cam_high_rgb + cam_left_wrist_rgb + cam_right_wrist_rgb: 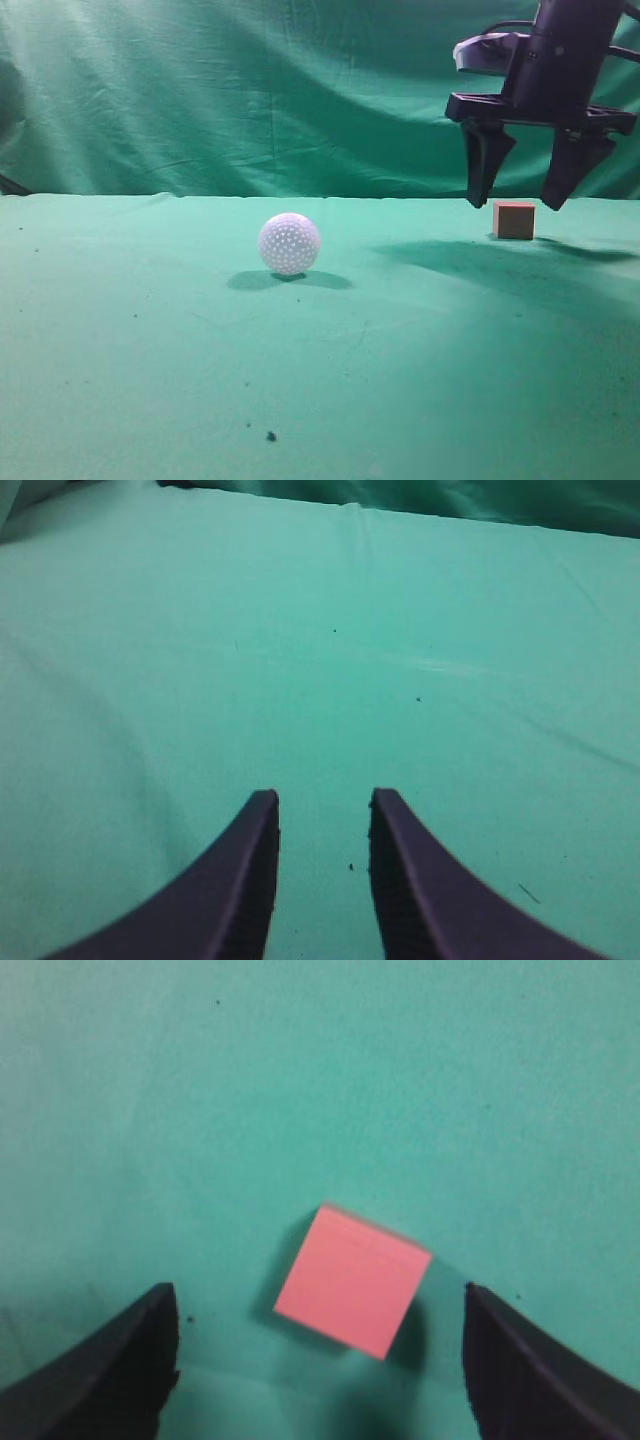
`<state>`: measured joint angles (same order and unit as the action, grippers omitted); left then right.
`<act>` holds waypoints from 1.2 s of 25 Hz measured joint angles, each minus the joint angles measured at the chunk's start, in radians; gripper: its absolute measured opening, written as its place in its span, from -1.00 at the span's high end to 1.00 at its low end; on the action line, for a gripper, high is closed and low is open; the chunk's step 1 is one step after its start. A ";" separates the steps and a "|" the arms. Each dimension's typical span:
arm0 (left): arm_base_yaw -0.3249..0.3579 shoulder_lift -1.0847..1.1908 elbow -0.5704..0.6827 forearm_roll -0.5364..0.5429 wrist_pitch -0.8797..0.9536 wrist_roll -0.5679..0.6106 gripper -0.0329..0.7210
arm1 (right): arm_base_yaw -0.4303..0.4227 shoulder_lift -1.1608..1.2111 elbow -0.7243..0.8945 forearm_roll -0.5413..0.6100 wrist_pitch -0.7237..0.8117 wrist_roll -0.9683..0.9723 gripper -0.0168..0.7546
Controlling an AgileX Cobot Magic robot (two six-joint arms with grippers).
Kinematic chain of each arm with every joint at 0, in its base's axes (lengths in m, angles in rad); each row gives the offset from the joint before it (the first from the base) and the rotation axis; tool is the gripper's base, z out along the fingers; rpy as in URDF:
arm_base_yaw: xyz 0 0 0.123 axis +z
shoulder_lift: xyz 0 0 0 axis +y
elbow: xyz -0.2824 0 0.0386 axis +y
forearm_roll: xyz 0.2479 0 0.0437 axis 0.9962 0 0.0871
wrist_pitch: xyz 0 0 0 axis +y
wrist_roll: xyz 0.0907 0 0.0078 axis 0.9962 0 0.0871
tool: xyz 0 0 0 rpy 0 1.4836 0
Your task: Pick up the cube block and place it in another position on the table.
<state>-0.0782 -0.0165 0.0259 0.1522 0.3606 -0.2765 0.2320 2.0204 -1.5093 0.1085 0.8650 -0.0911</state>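
Fingers [485,165] of the right gripper [518,203] spread above the cube block [514,219]; left fingers [250,870] apart, bases cropped.

Ball [289,243] mid-bench [150,350]; cube block [514,219] right of ball and farther back, right gripper [525,200] just above the block.
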 joint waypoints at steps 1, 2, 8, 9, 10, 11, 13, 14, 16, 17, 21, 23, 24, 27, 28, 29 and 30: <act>0.000 0.000 0.000 0.000 0.000 0.000 0.22 | 0.000 0.000 -0.024 0.002 0.056 0.004 -0.12; 0.000 0.000 0.000 0.000 0.000 0.000 0.22 | 0.000 -0.010 -0.043 0.004 0.108 0.006 0.16; 0.000 0.000 0.000 0.000 0.000 0.000 0.22 | 0.000 -0.207 -0.064 0.009 0.252 0.015 0.96; 0.000 0.000 0.000 0.000 0.000 0.000 0.22 | 0.000 -0.253 -0.064 0.010 0.268 0.015 0.96; 0.000 0.000 0.000 0.000 0.000 0.000 0.22 | 0.000 -0.299 -0.064 0.010 0.285 0.015 0.96; 0.000 0.000 0.000 0.000 0.000 0.000 0.22 | 0.000 -0.341 -0.064 0.010 0.301 0.015 0.96; 0.000 0.000 0.000 0.000 0.000 0.000 0.22 | 0.000 -0.415 -0.062 0.012 0.332 0.021 0.96; 0.000 0.000 0.000 0.000 0.000 0.000 0.22 | 0.000 -0.456 -0.053 0.017 0.338 0.023 0.96; 0.000 0.000 0.000 0.000 0.000 0.000 0.22 | 0.000 -0.537 -0.001 0.030 0.343 0.027 0.96; 0.000 0.000 0.000 0.000 0.000 0.000 0.22 | 0.000 -0.587 0.040 0.034 0.339 0.027 0.96; 0.000 0.000 0.000 0.000 0.000 0.000 0.22 | 0.000 -0.796 0.240 0.041 0.270 0.054 0.96; 0.000 0.000 0.000 0.000 0.000 0.000 0.22 | 0.000 -0.898 0.356 0.043 0.226 0.065 0.96; 0.000 0.000 0.000 0.000 0.000 0.000 0.22 | 0.000 -0.943 0.401 0.043 0.206 0.067 0.96; 0.000 0.000 0.000 0.000 0.000 0.000 0.22 | 0.000 -1.096 0.542 0.044 0.145 0.068 0.96; 0.000 0.000 0.000 0.000 0.000 0.000 0.22 | 0.000 -1.143 0.580 0.044 0.133 0.068 0.96; 0.000 0.000 0.000 0.000 0.000 0.000 0.22 | 0.000 -1.187 0.608 0.044 0.126 0.068 0.96; 0.000 0.000 0.000 0.000 0.000 0.000 0.22 | 0.000 -1.222 0.638 0.044 0.121 0.068 0.96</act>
<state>-0.0782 -0.0165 0.0259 0.1522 0.3606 -0.2765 0.2320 0.7980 -0.8717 0.1523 0.9864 -0.0236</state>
